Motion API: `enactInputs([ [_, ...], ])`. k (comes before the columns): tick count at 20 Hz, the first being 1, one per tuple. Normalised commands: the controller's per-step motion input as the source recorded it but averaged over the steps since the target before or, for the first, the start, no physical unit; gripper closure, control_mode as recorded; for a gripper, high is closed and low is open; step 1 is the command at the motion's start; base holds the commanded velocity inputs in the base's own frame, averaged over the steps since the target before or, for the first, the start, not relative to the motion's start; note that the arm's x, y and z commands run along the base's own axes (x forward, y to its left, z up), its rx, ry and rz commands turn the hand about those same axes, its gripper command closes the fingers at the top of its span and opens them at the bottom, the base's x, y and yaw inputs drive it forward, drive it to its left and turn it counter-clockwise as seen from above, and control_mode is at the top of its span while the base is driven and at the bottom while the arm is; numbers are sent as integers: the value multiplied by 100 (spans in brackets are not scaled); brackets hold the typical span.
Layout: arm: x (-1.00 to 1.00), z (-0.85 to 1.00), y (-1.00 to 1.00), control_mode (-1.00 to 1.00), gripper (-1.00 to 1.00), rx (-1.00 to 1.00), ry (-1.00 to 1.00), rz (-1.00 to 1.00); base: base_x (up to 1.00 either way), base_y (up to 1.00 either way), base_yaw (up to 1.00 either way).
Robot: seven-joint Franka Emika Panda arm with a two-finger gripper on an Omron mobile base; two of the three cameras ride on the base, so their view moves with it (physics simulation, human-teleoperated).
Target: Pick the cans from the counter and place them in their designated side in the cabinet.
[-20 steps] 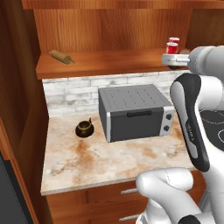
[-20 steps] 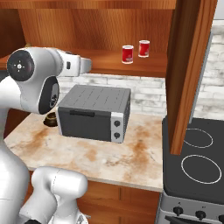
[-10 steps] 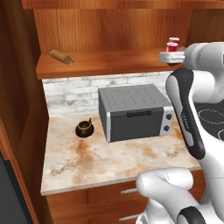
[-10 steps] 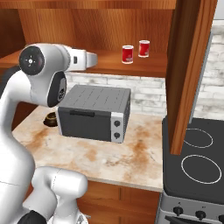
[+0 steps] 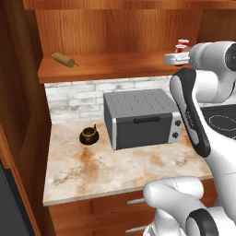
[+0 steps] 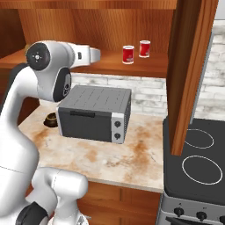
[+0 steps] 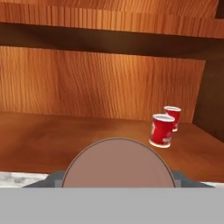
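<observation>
Two red cans stand on the right end of the cabinet [image 6: 52,55] shelf: a darker one [image 6: 128,54] [image 7: 162,130] in front and a brighter one with a white band [image 6: 144,48] [image 7: 172,117] [image 5: 182,44] behind it. My gripper [image 6: 96,54] [image 5: 171,58] [image 7: 116,177] hovers at shelf height, left of both cans and above the toaster oven. In the hand view a dull brown round can end [image 7: 116,162] sits between grey fingers, so the gripper is shut on a can. The counter [image 5: 115,170] lies below.
A grey toaster oven [image 5: 140,117] stands mid-counter with a squat dark pot [image 5: 88,135] to its left. A rolling pin [image 5: 64,59] lies on the shelf's left end. A wooden upright panel [image 6: 189,74] hangs in front of the black stovetop [image 6: 197,167] at the right.
The arm has swung, and the hand has travelled forward, in toward the cabinet shelf. Cans, oven and pot have stayed put.
</observation>
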Motion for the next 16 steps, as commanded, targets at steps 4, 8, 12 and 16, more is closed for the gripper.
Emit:
enactInputs([
  [4,27,0,-4,-100,100,-5,0,0,0,0,0],
  [8,25,0,-4,-100,100,-4,1,0,0,0,0],
  [12,23,-2,-1,-100,100,-2,4,0,0,0,0],
  [16,25,-10,-1,-100,100,-1,7,0,0,0,0],
])
